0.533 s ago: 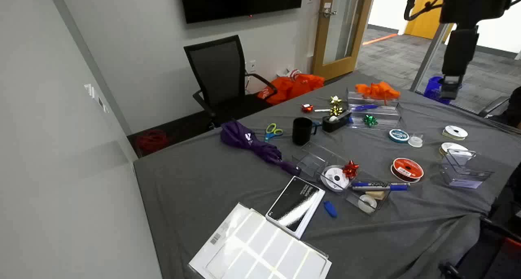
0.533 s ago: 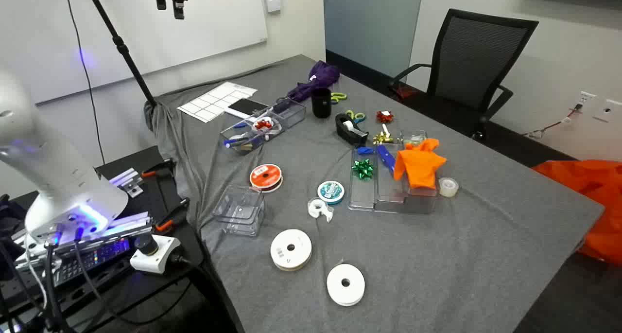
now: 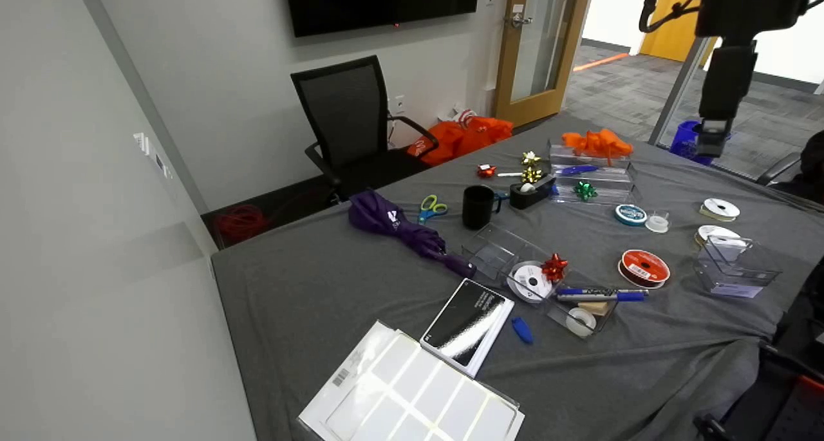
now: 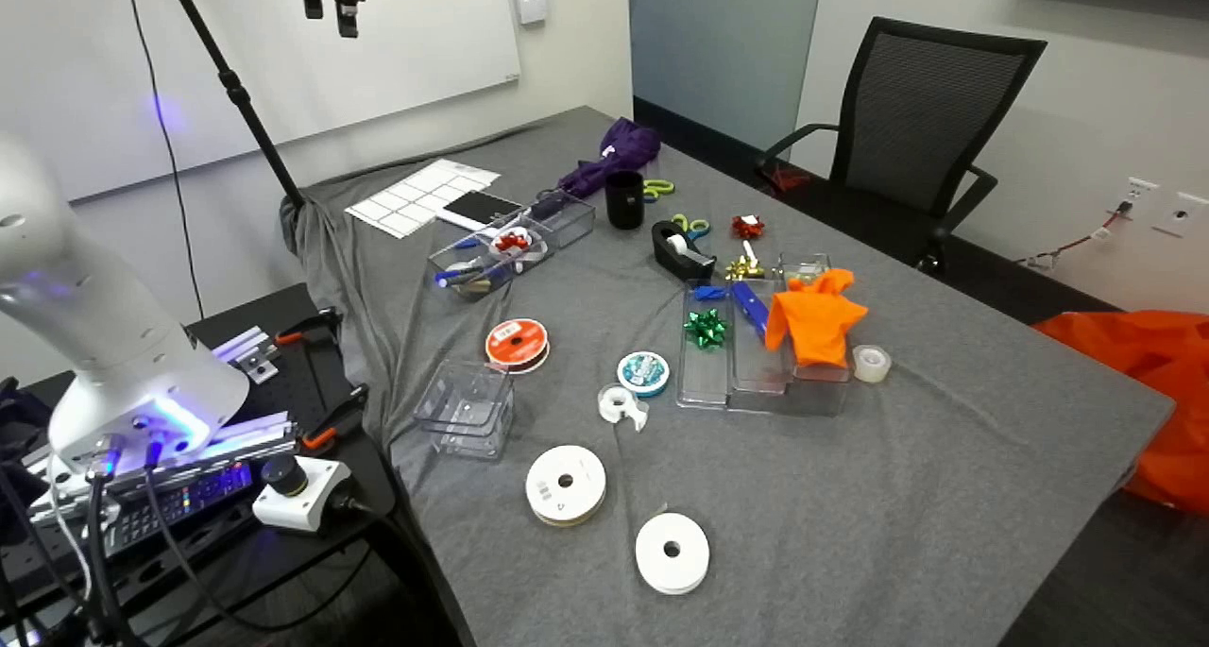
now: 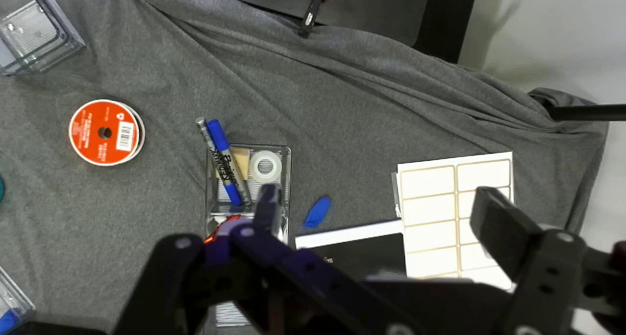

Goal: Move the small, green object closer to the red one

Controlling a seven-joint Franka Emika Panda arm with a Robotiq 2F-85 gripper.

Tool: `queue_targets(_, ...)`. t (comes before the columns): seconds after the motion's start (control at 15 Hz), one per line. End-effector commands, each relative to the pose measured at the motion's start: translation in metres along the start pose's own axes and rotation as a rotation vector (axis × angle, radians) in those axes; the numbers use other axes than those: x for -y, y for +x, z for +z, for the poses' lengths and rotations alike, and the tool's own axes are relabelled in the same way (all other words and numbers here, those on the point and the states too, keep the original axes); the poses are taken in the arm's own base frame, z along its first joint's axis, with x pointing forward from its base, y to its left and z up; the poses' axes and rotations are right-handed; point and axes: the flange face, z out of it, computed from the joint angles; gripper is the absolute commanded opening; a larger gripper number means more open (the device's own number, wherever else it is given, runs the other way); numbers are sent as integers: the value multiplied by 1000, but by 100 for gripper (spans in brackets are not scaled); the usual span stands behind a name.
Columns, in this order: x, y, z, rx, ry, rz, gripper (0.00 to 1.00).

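Gripper spread wide, green bow well off from it

I have the gripper hanging above the grey tablecloth, its fingers set wide apart. Between them, my wrist view shows a black-topped box below, with a small blue thing near it. One finger covers part of a red bow, which sits by a white spool in a long clear tray; the other finger crosses a sheet of white labels. Past the first fingertip, two markers lie across the tray's rim near a roll of tape. Farther out on that side, the red spool lies flat on the tablecloth.

The green bow is well away from my gripper: in both exterior views it sits in an outer compartment of a divided clear tray, with orange fabric over the side farther from the gripper. Beyond a black tape dispenser, a second red bow rests on the tablecloth near a gold bow
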Motion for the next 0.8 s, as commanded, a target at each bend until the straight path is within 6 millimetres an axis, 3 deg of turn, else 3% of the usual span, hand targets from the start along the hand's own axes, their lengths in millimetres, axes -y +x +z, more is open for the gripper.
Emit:
queue_targets(0.0,0,0,0,1,0,0,100)
queue_targets(0.4,-9,4,0,-49,43,50,100)
queue_targets(0.6,-43,24,12,-142,122,187,100)
queue_targets(0.73,-80,38,26,-211,129,288,100)
